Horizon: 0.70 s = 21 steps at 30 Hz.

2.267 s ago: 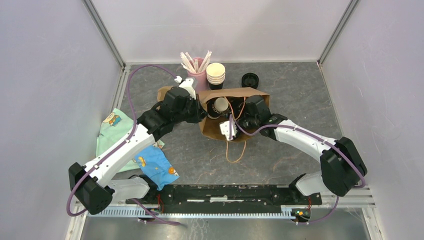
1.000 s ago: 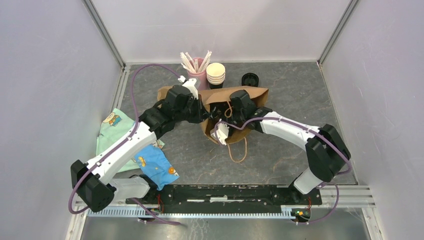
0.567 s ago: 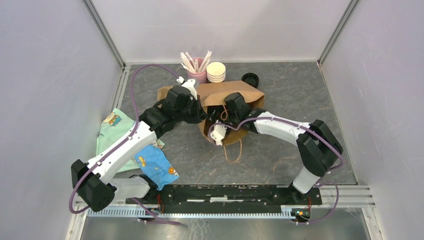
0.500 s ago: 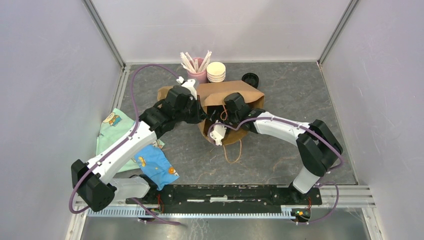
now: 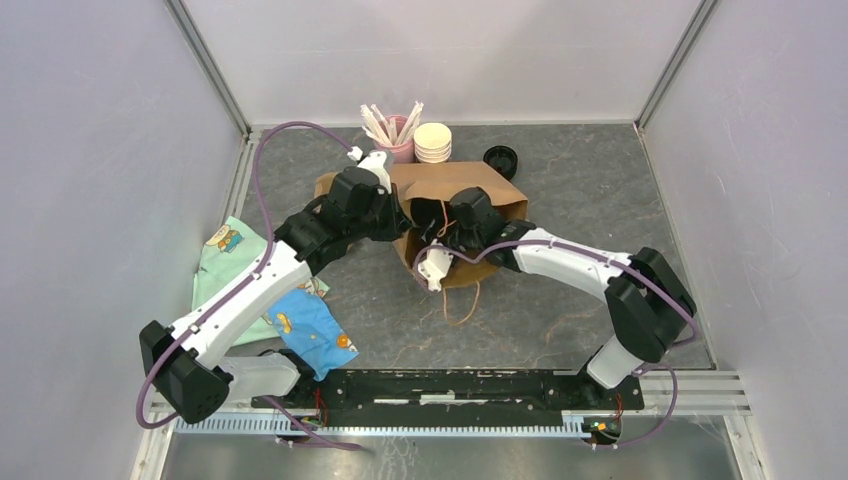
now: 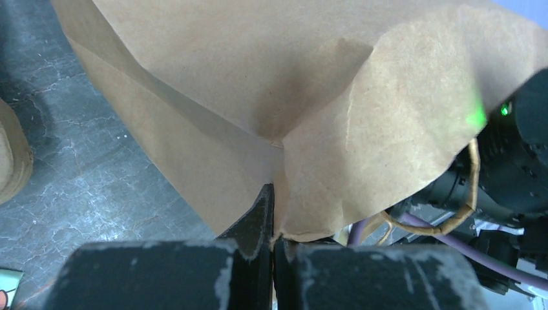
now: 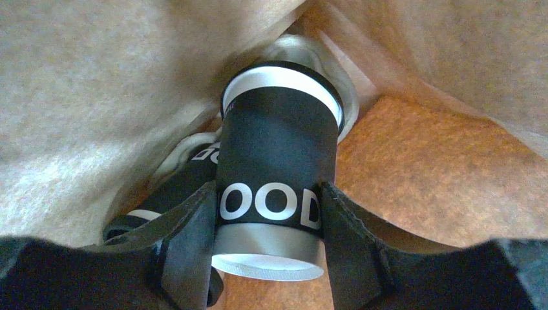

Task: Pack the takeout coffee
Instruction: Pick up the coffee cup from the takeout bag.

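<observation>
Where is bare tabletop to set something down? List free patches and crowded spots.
Free: the table right of the brown bag, to the right wall; also the near middle, this side of the bag. Crowded: back centre, with the stirrer cup, cup stack, lids; cloths at left.

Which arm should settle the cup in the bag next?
Right: the right gripper holds the cup inside the bag; the left gripper is pinching the bag's edge.
</observation>
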Available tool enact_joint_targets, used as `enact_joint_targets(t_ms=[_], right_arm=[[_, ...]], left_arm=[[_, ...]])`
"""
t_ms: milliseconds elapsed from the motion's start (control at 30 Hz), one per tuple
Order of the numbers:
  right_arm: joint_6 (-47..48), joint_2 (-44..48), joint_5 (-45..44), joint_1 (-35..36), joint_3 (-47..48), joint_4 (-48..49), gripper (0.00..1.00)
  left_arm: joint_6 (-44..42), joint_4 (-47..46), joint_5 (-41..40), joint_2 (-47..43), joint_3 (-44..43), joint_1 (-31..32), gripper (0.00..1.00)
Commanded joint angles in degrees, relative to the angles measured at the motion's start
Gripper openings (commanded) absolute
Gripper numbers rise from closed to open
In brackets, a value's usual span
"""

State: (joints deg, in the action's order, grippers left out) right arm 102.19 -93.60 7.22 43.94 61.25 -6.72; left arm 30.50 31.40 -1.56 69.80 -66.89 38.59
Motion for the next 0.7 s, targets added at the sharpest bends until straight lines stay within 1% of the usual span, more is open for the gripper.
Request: enact_joint_targets(t_ms=[0, 67, 233, 367, 533, 667], right_arm=[[-5.8, 5.3, -0.3, 1.9, -2.6, -1.0, 0.35], [-8.7, 7.4, 0.4, 2.6, -3.9, -0.8, 0.33], [-15.1, 11.8, 2.0, 4.5, -5.9, -1.8, 0.32], [-20.4, 14.3, 3.4, 5.6, -6.2, -4.3, 0.28], [-29.7, 16.2, 3.2, 7.1, -4.1, -6.9, 0.26], [-40.0, 16.9, 0.3, 8.2, -0.1, -10.5, 0.26]], left_arm=[[2.8, -2.4, -2.6, -0.7, -3.9, -0.2, 0.02], [3.2, -2.4, -2.9, -0.2, -4.2, -0.3, 0.02], [4.7, -3.4, -1.7, 0.5, -4.0, -0.3, 0.02], [5.1, -3.4, -1.2, 1.0, -4.9, -0.2, 0.02], [5.6, -0.8, -3.9, 1.5, -6.5, -0.3, 0.02], [6.0, 1.4, -6.0, 2.2, -8.5, -0.3, 0.02]])
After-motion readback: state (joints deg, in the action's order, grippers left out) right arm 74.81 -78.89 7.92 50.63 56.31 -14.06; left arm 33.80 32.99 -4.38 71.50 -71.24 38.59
